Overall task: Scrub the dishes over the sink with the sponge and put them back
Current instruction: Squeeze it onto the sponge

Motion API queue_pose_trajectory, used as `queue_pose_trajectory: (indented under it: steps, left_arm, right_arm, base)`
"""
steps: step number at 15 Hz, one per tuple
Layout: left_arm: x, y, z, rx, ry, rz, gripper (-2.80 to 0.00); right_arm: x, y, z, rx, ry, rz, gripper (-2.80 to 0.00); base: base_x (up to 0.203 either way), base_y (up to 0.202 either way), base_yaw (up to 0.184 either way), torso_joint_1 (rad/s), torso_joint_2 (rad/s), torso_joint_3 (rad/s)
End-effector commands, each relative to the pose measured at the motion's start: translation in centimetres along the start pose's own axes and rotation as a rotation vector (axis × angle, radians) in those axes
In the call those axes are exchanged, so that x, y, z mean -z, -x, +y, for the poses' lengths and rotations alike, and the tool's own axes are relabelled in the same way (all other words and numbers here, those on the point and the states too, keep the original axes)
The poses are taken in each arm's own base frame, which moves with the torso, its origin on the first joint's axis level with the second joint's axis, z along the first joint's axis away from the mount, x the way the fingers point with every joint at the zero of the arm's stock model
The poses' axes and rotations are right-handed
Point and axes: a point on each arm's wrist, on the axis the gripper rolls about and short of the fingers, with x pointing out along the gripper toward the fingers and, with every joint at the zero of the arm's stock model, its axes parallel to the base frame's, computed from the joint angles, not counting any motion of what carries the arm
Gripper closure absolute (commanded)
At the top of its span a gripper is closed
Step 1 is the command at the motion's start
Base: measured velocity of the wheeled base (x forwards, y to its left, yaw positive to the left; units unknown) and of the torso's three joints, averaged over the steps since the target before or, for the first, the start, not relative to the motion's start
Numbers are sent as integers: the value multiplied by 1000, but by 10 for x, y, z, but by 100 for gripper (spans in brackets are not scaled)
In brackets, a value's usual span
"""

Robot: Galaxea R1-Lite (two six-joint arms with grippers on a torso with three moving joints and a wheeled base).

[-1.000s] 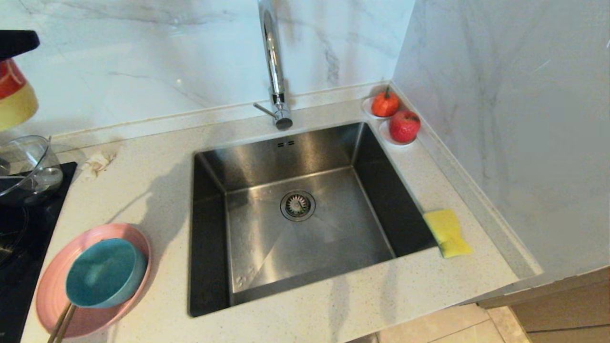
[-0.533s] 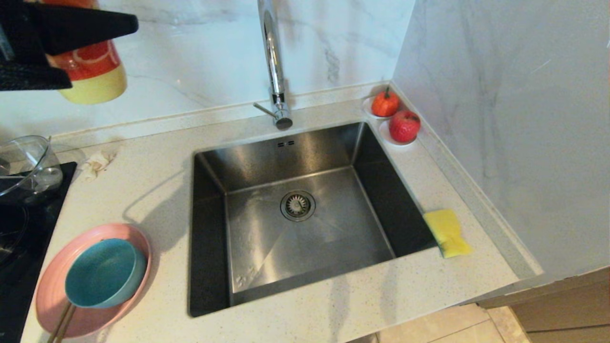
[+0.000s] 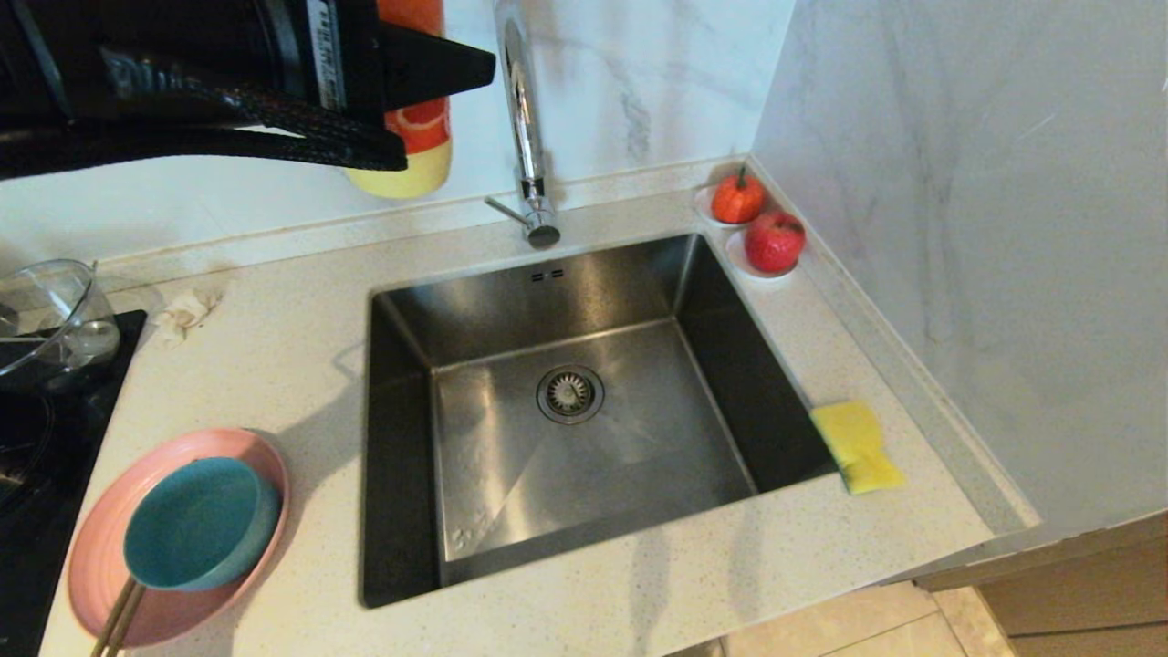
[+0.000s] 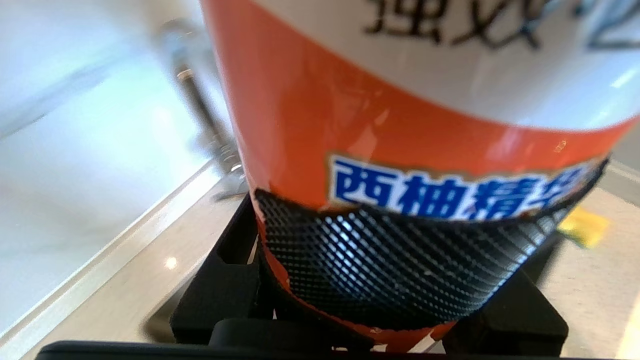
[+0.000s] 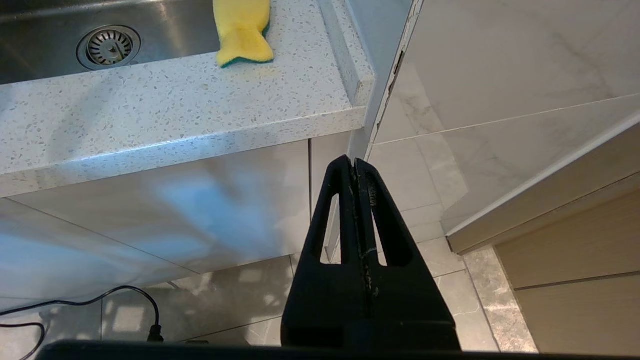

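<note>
Head view: speckled countertop [image 3: 274, 365] around steel sink [image 3: 584, 301], marble walls [image 3: 958, 228].

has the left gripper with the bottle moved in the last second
Yes. The left gripper, shut on the orange bottle, has swung from the head view's left edge toward the tap.

The orange bottle [image 4: 380, 125] label reads 西柚精 (blue characters).
</note>
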Motion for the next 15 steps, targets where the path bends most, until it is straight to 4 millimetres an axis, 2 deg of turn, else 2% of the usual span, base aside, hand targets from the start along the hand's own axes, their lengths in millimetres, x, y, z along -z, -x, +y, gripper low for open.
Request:
queue_pose_trajectory:
  steps: [1, 6, 11, 15]
  left_arm:
    - [2, -13, -11, 37, -26, 7, 0]
    - [6, -25, -30, 107, -59, 20, 0]
    - [12, -46, -68, 219, -91, 36, 0]
    - [31, -63, -93, 283, -150, 101, 0]
  right_arm:
    - [0, 0, 0, 0, 0, 0, 0]
    - [0, 0, 0, 0, 0, 0, 0]
    - [0, 0, 0, 0, 0, 0, 0]
    - [0, 0, 0, 0, 0, 0, 0]
  base:
    - [0, 0, 0, 0, 0, 0]
    - [0, 0, 0, 0, 0, 0]
    - [0, 0, 0, 0, 0, 0]
    - [0, 0, 0, 0, 0, 0]
